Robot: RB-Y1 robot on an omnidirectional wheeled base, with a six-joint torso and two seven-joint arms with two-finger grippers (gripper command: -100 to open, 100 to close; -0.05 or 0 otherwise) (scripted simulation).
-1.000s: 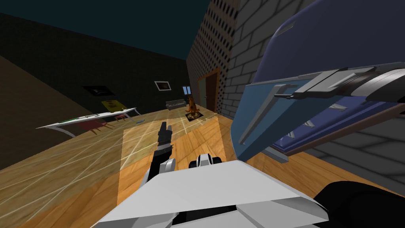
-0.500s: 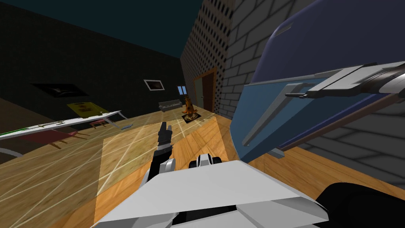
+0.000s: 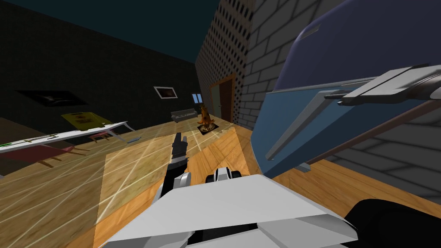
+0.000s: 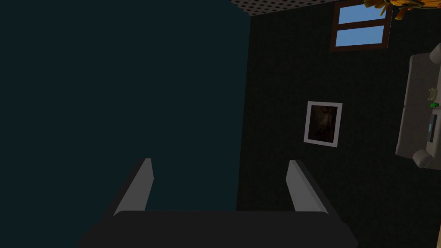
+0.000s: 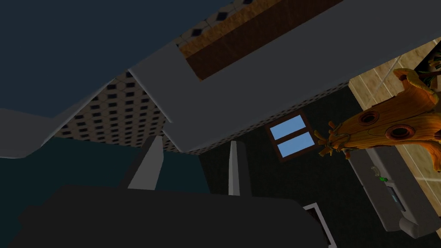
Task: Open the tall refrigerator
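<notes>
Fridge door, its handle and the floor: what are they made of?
The fridge door looks like smooth painted metal or plastic. It is flat blue with no grain, so I can't tell which. Its handle is a plain matte grey bar, maybe metal. The floor looks like polished wood, with tan planks, visible grain and pale shiny streaks.

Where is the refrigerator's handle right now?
Head view, robot's right: the grey handle runs along the blue door, the right gripper at its upper end.

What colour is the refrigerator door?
Blue door, grey handle; head view shows it best.
</notes>
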